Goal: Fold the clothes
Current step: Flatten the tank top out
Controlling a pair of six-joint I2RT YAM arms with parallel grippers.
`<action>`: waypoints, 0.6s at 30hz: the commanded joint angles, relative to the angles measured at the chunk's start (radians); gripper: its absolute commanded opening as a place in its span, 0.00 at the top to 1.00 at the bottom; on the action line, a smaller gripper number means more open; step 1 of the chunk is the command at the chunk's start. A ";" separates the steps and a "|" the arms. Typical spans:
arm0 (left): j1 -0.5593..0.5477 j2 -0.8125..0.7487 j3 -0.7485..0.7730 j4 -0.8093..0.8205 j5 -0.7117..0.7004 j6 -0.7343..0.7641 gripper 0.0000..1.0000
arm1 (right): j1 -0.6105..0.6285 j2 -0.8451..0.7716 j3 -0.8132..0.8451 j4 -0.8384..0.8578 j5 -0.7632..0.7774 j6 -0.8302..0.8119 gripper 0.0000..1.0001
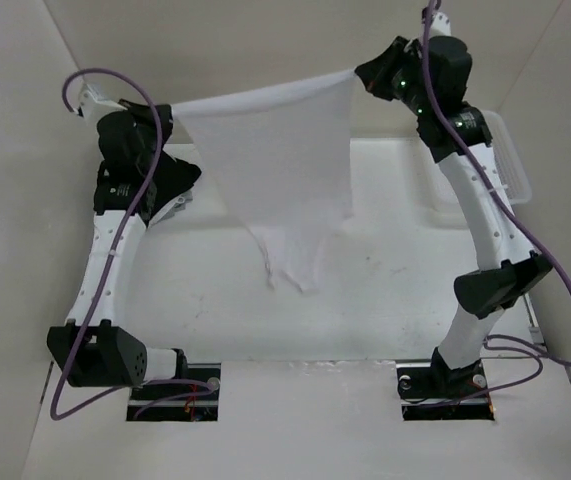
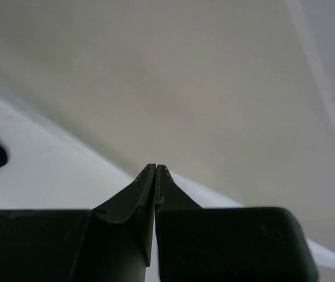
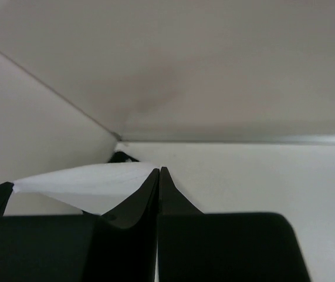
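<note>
- shirt (image 1: 280, 160) hangs above the surface (image 1: 395, 290), top edge stretched left-right between the arms, tail drooping down
- left tool (image 1: 172, 110) pinches its left corner, right tool (image 1: 358, 76) its right corner
- right corner sits higher; probably level both before lowering

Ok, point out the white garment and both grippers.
white garment (image 1: 283, 158), top view, middle of hanging cloth
left gripper (image 2: 155, 170), left wrist view, between closed fingertips
right gripper (image 3: 159, 171), right wrist view, between closed fingertips
</note>
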 commanded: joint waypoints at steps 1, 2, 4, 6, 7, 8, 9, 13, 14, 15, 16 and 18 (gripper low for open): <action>0.019 -0.082 0.176 0.124 0.028 0.014 1.00 | -0.006 -0.041 0.238 0.019 -0.039 -0.004 1.00; 0.030 -0.089 0.188 0.121 0.030 0.019 1.00 | -0.008 -0.037 0.271 0.006 -0.039 -0.005 1.00; 0.045 -0.106 0.188 0.119 0.031 0.025 1.00 | -0.012 -0.044 0.292 -0.011 -0.040 -0.008 1.00; 0.055 -0.129 0.159 0.119 0.031 0.020 1.00 | -0.018 -0.076 0.260 -0.019 -0.043 -0.010 1.00; 0.055 -0.143 0.135 0.122 0.031 0.017 1.00 | -0.020 -0.104 0.216 -0.013 -0.045 -0.013 1.00; 0.052 -0.160 0.101 0.128 0.030 0.016 1.00 | -0.020 -0.136 0.156 -0.004 -0.043 -0.019 1.00; 0.045 -0.178 0.066 0.133 0.022 0.017 1.00 | -0.020 -0.174 0.085 0.010 -0.039 -0.024 1.00; 0.010 -0.267 -0.111 0.150 0.007 0.020 1.00 | -0.018 -0.383 -0.322 0.142 -0.021 -0.013 0.99; -0.002 -0.301 -0.169 0.150 0.004 0.022 1.00 | -0.014 -0.443 -0.440 0.182 -0.011 -0.010 0.99; -0.013 -0.339 -0.233 0.150 -0.005 0.023 1.00 | -0.014 -0.501 -0.556 0.217 -0.005 -0.008 0.99; -0.024 -0.387 -0.308 0.150 -0.016 0.023 1.00 | -0.009 -0.559 -0.673 0.252 0.001 -0.007 0.99; -0.044 -0.509 -0.474 0.136 -0.041 0.031 1.00 | 0.018 -0.674 -0.915 0.317 0.009 0.021 0.99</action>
